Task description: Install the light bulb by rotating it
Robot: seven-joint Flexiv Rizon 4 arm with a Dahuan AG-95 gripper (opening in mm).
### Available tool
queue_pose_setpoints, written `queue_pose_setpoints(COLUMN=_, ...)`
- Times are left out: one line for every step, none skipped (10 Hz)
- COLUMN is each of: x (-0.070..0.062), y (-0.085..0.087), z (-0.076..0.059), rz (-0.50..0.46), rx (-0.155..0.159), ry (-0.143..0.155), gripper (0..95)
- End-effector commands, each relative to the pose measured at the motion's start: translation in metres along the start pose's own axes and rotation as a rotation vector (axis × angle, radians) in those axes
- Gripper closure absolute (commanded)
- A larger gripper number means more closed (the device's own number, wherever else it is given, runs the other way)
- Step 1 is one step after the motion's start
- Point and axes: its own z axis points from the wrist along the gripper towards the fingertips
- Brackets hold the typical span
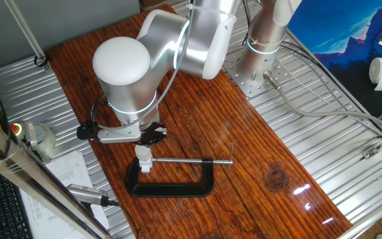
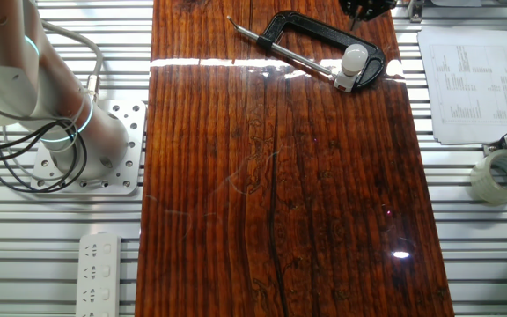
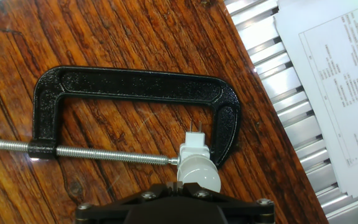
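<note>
The light bulb (image 3: 199, 170) sits dome-up in a small white socket block (image 3: 193, 150), which is pinched between the screw and frame of a black C-clamp (image 3: 129, 84) lying on the wooden worktop (image 2: 271, 176). The claw (image 1: 148, 138) hangs just above the bulb; it is closed.

Bright, even overhead light throughout; the varnished wooden table (image 2: 271, 176) throws white glare in a band across its far end and a small hot spot near the front edge in the other fixed view. Shadows soft and short. Hand view sharp on the black C-clamp (image 3: 135, 84), with the gripper (image 3: 179, 208) body dark at bottom edge.
</note>
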Motion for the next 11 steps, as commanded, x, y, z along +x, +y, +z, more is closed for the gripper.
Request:
queue_pose_setpoints(x=0.0009, y=0.0003, z=0.0, rz=0.004, rx=0.002, ry=-0.001, gripper=95.0)
queue_pose_setpoints(x=0.0009, y=0.0003, z=0.0, rz=0.006, rx=0.002, ry=-0.001, gripper=95.0)
queue_pose_setpoints(x=0.0009, y=0.0003, z=0.0, rz=0.006, rx=0.002, ry=-0.002, gripper=95.0)
queue_pose_setpoints(x=0.0009, y=0.0003, z=0.0, rz=0.011, rx=0.003, ry=-0.003, gripper=95.0)
queue_pose_setpoints(x=0.0009, y=0.0003, z=0.0, rz=0.015, rx=0.004, ry=-0.006, gripper=95.0)
queue_pose_setpoints(x=0.0009, y=0.0003, z=0.0, rz=0.016, rx=0.006, ry=-0.007, gripper=95.0)
queue_pose_setpoints(x=0.0009, y=0.0003, z=0.0, rz=0.019, rx=0.007, ry=-0.009, gripper=95.0)
queue_pose_setpoints(x=0.0009, y=0.0003, z=0.0, rz=0.018, rx=0.008, ry=-0.01, gripper=95.0)
queue_pose_setpoints(x=0.0009, y=0.0003, z=0.0, rz=0.019, rx=0.009, ry=-0.01, gripper=95.0)
queue_pose_setpoints(x=0.0009, y=0.0003, z=0.0, rz=0.018, rx=0.009, ry=-0.01, gripper=95.0)
queue_pose_setpoints(x=0.0009, y=0.0003, z=0.0, rz=0.017, rx=0.009, ry=-0.01, gripper=95.0)
